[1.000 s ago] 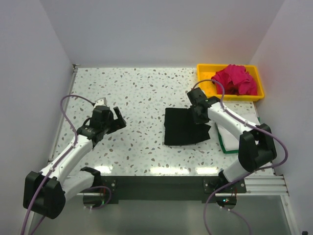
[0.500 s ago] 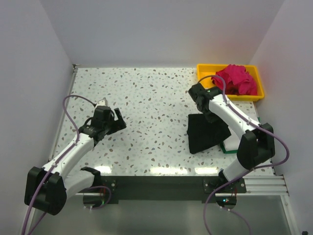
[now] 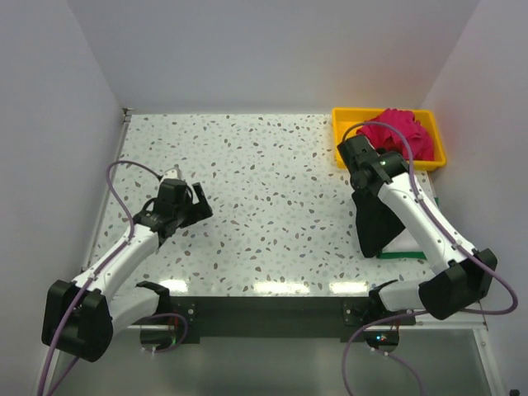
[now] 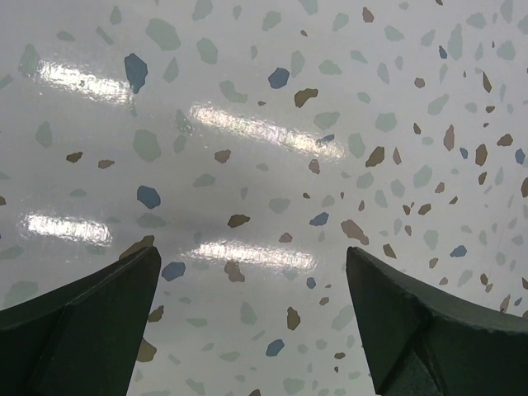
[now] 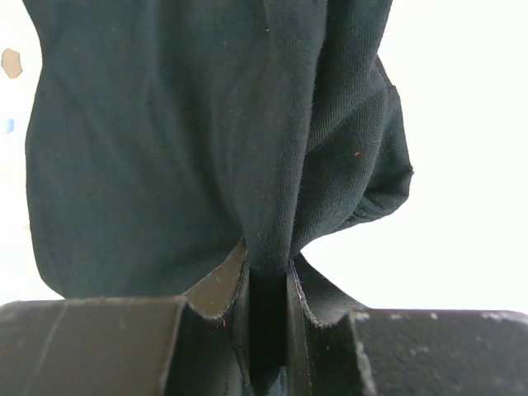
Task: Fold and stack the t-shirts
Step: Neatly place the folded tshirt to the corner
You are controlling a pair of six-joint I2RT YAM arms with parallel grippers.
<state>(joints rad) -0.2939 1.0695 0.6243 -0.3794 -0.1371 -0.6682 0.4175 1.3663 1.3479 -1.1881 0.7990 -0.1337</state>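
At the right side of the bench [image 3: 264, 165], the right arm's fingers [image 5: 216, 290], clamped on the black t-shirt [image 3: 375, 224], now hang it over the white and green stack [image 3: 407, 244], further right than before, while the left arm's fingers [image 4: 91, 322] stay wide apart.

No readable text, label, brand, number or sign shows in any view.
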